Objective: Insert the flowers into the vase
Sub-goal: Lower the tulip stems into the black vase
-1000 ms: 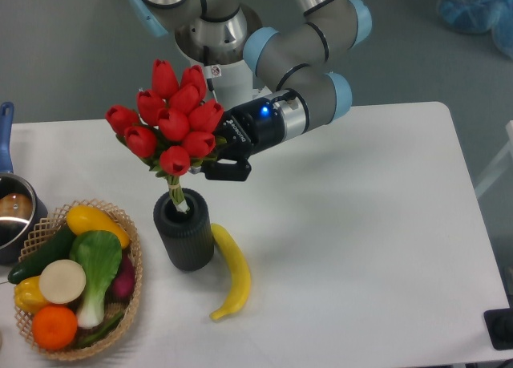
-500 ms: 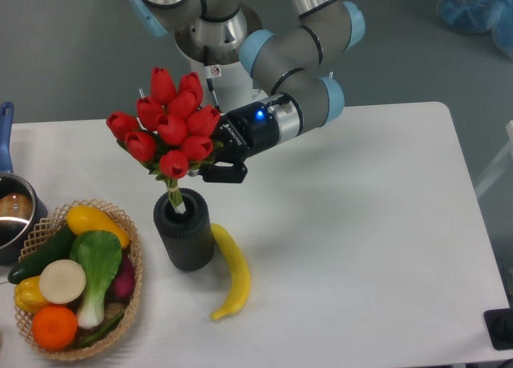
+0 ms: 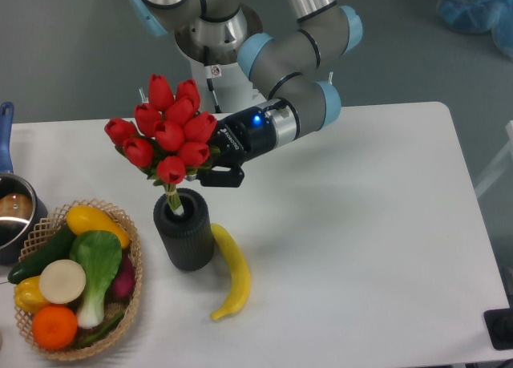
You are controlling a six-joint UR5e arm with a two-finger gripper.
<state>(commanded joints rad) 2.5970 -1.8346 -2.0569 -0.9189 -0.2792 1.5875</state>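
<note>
Left of the end effector (image 3: 210,164), flowers (image 3: 167,137) in its grip, stems inside vase (image 3: 184,230).

single fixed camera, high front view, table (image 3: 361,224)

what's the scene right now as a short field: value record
flowers: red tulip bunch, tilted, stem ends inside the vase mouth
vase: dark ribbed cylinder, upright on the table
pincer: at the bunch just under the blooms, grip hidden by leaves
banana: lying right of the vase
basket: left of the vase, holds vegetables
</note>
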